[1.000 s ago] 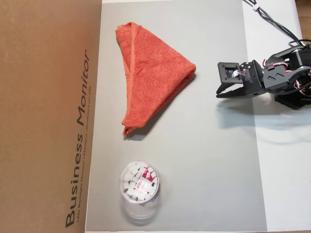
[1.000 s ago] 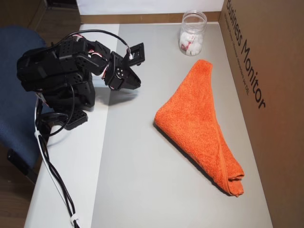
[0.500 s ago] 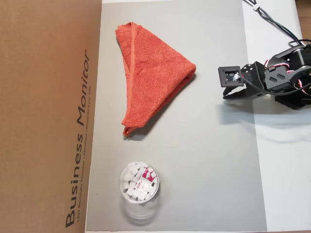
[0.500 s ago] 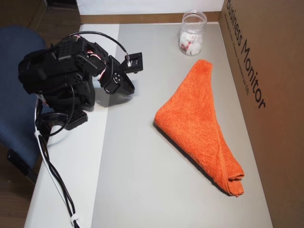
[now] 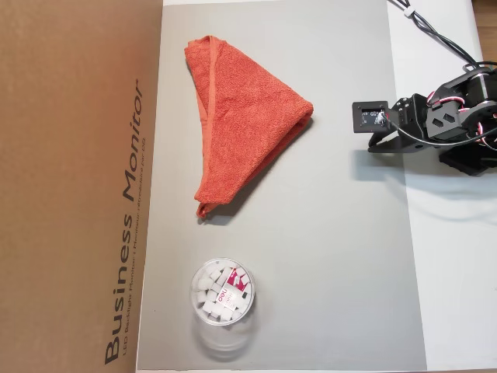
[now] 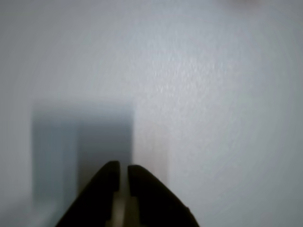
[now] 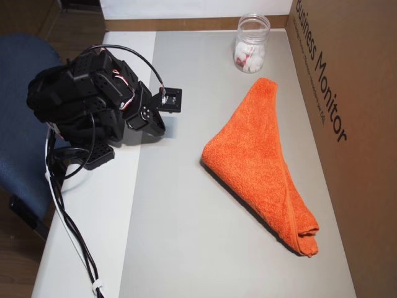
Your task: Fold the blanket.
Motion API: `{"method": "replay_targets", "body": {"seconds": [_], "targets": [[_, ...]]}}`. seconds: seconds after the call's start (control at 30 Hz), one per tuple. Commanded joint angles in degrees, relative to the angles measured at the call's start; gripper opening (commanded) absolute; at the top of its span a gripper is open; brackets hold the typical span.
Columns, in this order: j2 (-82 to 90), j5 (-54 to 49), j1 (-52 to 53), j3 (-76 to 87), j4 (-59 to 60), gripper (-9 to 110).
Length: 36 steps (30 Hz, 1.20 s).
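The blanket point(image 5: 245, 124) is an orange-red terry towel folded into a triangle, and it lies flat on the grey mat point(image 5: 334, 249). In the other overhead view the blanket point(image 7: 260, 155) stretches from near the cup down to the lower right. My gripper point(image 5: 379, 144) is drawn back at the mat's right edge, well apart from the blanket, and holds nothing. In the other overhead view the gripper point(image 7: 153, 125) points down beside the arm's base. The wrist view shows only pale mat and my gripper point(image 6: 123, 166), whose two dark tips stand almost together, shut.
A clear plastic cup point(image 5: 222, 294) with white pieces stands on the mat, seen also as the cup point(image 7: 251, 43) at the far edge. A cardboard box point(image 5: 78, 186) walls one side of the mat. Cables point(image 7: 68, 230) trail off the arm's base, and a blue chair point(image 7: 18, 143) stands beside the table.
The arm has pulled back toward its base and the gripper has tipped downward, away from the blanket. Blanket and cup have not moved.
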Motion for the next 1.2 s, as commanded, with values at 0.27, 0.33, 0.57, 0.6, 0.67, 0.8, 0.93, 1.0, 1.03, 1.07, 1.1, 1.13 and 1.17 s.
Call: {"method": "replay_targets", "body": {"seconds": [0.27,0.33,0.57,0.6,0.67,0.8,0.93,1.0,1.03,1.07,1.1,1.13,1.17], "targets": [[0.4,-0.4,0.3,0.4,1.4,0],[0.4,-0.5,0.3,0.4,1.4,0],[0.4,-0.5,0.3,0.4,1.4,0],[0.4,-0.5,0.3,0.4,1.4,0],[0.4,-0.5,0.3,0.4,1.4,0],[0.4,-0.5,0.3,0.4,1.4,0],[0.4,-0.5,0.3,0.4,1.4,0],[0.4,-0.5,0.3,0.4,1.4,0],[0.4,-0.5,0.3,0.4,1.4,0],[0.4,-0.5,0.3,0.4,1.4,0],[0.4,-0.5,0.3,0.4,1.4,0],[0.4,-0.5,0.3,0.4,1.4,0],[0.4,-0.5,0.3,0.4,1.4,0]]}}
